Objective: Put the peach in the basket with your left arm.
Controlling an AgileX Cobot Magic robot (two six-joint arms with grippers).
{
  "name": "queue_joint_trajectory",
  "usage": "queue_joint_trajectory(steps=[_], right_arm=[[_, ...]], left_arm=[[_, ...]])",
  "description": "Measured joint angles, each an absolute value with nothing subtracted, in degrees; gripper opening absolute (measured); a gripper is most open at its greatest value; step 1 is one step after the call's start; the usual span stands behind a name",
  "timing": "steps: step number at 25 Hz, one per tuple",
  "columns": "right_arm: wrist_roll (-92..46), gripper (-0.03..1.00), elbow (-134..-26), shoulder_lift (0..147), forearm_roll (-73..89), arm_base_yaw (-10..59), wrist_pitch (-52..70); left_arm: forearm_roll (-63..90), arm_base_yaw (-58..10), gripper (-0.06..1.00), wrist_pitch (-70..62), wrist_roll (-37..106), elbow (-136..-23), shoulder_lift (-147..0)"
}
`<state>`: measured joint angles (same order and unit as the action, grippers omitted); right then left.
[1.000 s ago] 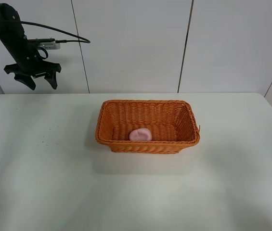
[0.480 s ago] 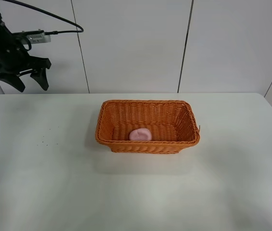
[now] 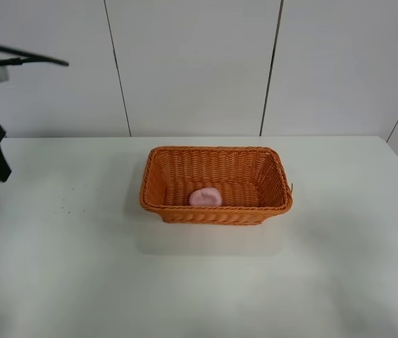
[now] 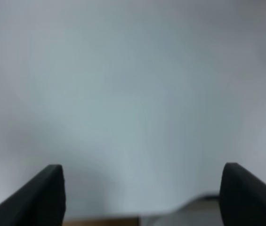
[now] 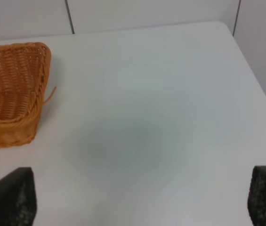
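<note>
Small pale pink rounded peach (image 3: 205, 197) lies inside the rectangular orange woven wicker basket (image 3: 216, 156), on its floor near the front wall, left of centre — the placing looks done. Black left gripper (image 4: 141, 188) sits far off to the basket's left at the table's edge; jaws spread wide, holding nothing. Right gripper (image 5: 142, 197) on the basket's right side — also wide apart, empty. Judged: nothing left beyond parking the arm

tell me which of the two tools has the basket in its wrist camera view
The right tool: its wrist view shows a corner of the orange basket. The left tool faces only a blank pale surface.
</note>
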<state>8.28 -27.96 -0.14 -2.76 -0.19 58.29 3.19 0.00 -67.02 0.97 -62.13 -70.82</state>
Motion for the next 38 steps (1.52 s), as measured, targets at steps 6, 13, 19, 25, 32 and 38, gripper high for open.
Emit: queue_joint_trajectory(steps=[6, 13, 19, 25, 32, 38], right_arm=[[8.28, 0.69, -27.96, -0.14, -2.76, -0.19, 58.29], [8.28, 0.69, -27.96, -0.14, -2.76, -0.19, 58.29], [8.28, 0.69, -27.96, -0.14, -2.76, -0.19, 58.29], [8.28, 0.69, -27.96, -0.14, -2.76, -0.19, 58.29], [8.28, 0.69, -27.96, -0.14, -2.76, -0.19, 58.29], [8.28, 0.69, -27.96, -0.14, -2.76, -0.19, 58.29]], left_arm=[[2.45, 0.0, 0.78, -65.13, 0.97, -42.34, -50.58], [2.45, 0.0, 0.78, -61.11, 1.64, -29.39, -31.72], [2.45, 0.0, 0.78, -60.52, 3.4, -28.51, -15.03], [2.45, 0.0, 0.78, -60.52, 3.39, -28.28, -6.0], [2.45, 0.0, 0.78, -60.52, 3.4, -28.28, 0.23], [2.45, 0.0, 0.78, -60.52, 3.4, -28.28, 0.41]])
